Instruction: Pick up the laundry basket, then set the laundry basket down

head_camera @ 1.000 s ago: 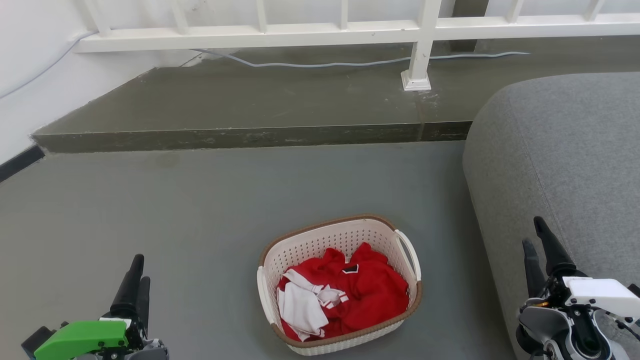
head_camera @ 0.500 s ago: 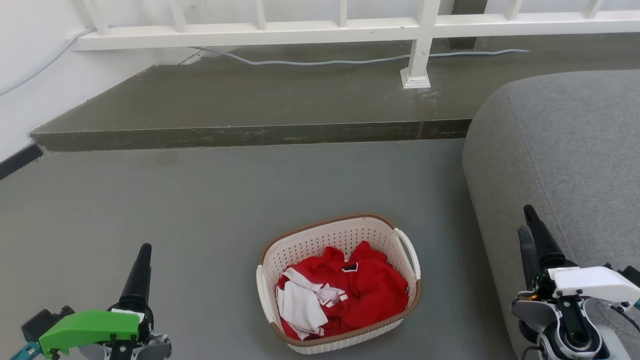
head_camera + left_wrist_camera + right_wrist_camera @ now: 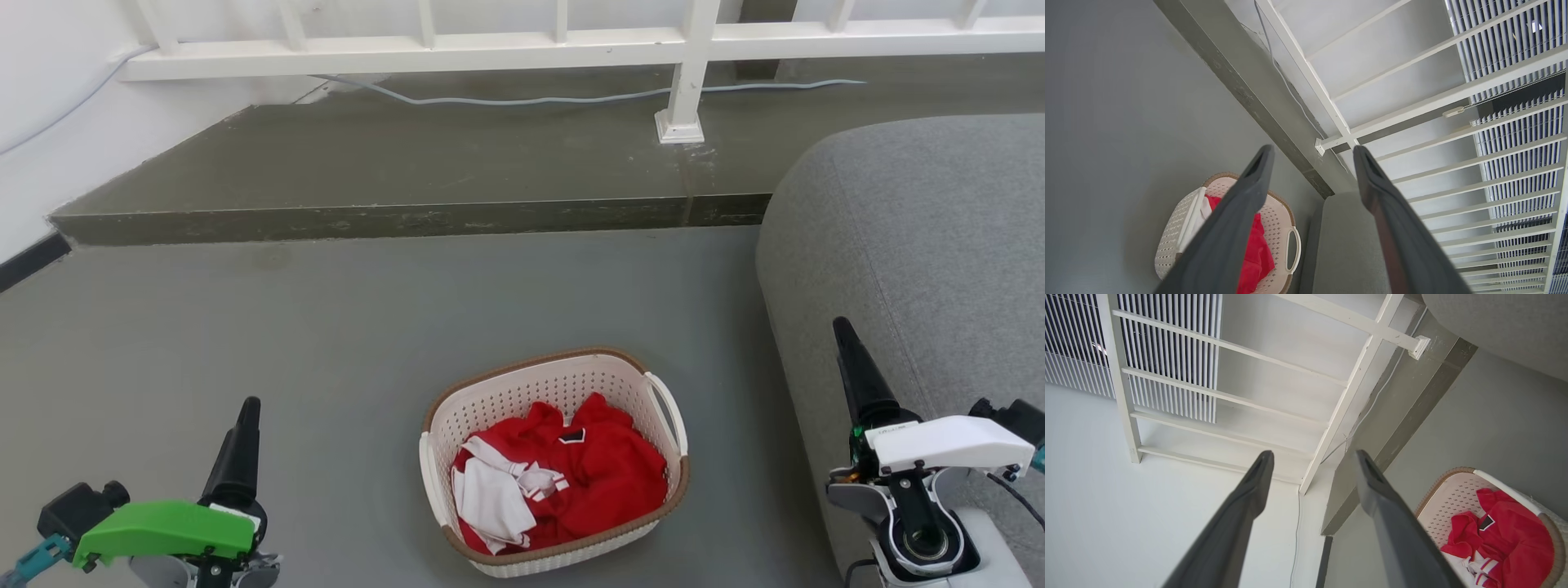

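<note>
The laundry basket (image 3: 522, 396) stands on the grey floor at lower centre of the head view, cream and perforated, with a brown rim and white loop handles. Red and white clothes (image 3: 571, 482) lie inside it. My left gripper (image 3: 247, 404) hovers to its left, well apart from it, and my right gripper (image 3: 841, 328) hovers to its right in front of the sofa. In the left wrist view the left gripper (image 3: 1312, 149) is open and empty, with the basket (image 3: 1169, 241) beyond it. The right gripper (image 3: 1314, 454) in its wrist view is also open, with the basket (image 3: 1453, 494) at the lower right.
A grey sofa (image 3: 914, 245) rises close to the basket's right side. A raised dark step (image 3: 408, 220) crosses the floor behind, with a white railing (image 3: 490, 53) and a cable (image 3: 531, 102) on it. A white wall stands at the left.
Both grippers have risen a little in the head view and turned, so each pair of fingers now lines up edge-on. The basket has stayed put.
</note>
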